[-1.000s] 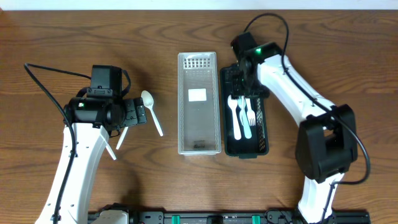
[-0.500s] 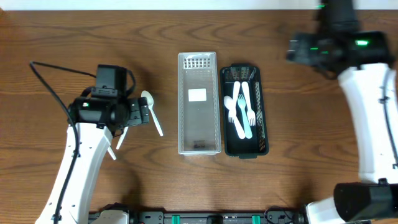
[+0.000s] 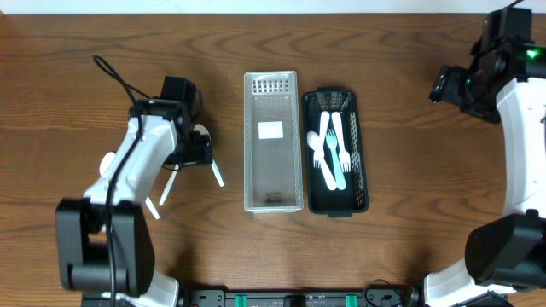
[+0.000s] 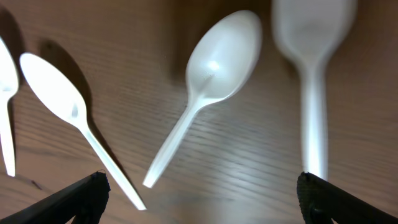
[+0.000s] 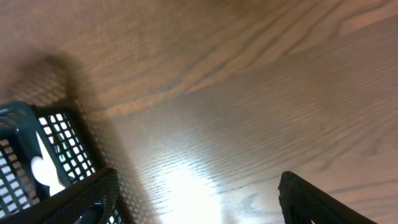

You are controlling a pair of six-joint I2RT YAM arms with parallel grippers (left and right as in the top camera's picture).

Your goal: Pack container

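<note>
The desk (image 3: 409,102) is brown with wavy wood grain. The tray (image 3: 248,145) is clear, with a white label (image 3: 271,130) and a grid of holes at one end. The basket (image 3: 364,170) is blackish green and latticed. The cutlery (image 3: 334,153) in it and the spoons (image 4: 217,56) on the desk are white, but for one light blue fork in the basket. The arms (image 3: 141,162) are white with black joints.

Rightmost spoon (image 4: 313,74) blurred, leftmost spoon (image 4: 5,74) cut off at edge

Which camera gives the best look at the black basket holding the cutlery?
Overhead: the whole black basket and its cutlery show. The right wrist view catches only one mesh corner; the left wrist view shows none of it.
</note>
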